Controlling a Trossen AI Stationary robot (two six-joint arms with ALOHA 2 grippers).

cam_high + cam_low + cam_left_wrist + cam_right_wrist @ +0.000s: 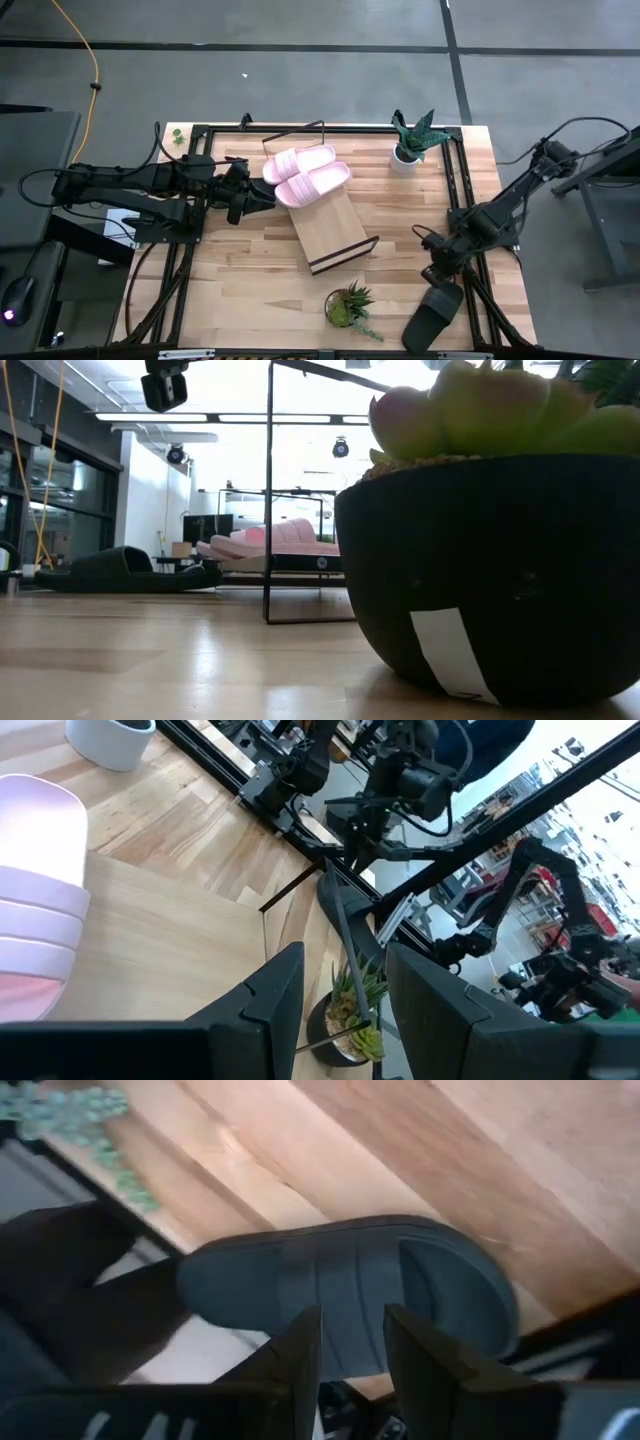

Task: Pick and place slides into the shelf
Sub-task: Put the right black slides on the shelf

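Observation:
Two pale pink slides [305,176] lie side by side on the upper end of the slanted wooden shelf [335,235]; in the low view the pink slides [275,540] show far off. A black slide [432,318] lies sole down on the table at the near right corner, by the near edge. My right gripper [440,275] hangs just above it, pointing steeply down, partly open, with the black slide [340,1285] below the fingertips and nothing between them. My left gripper [262,198] stands partly open beside the pink slides, on their left, holding nothing.
A black-potted plant [350,305] stands near the front edge, left of the black slide, and fills the right of the low view as a black pot [490,570]. A white-potted plant [408,140] stands at the far right. The shelf's black wire frame [300,128] rises behind the pink slides.

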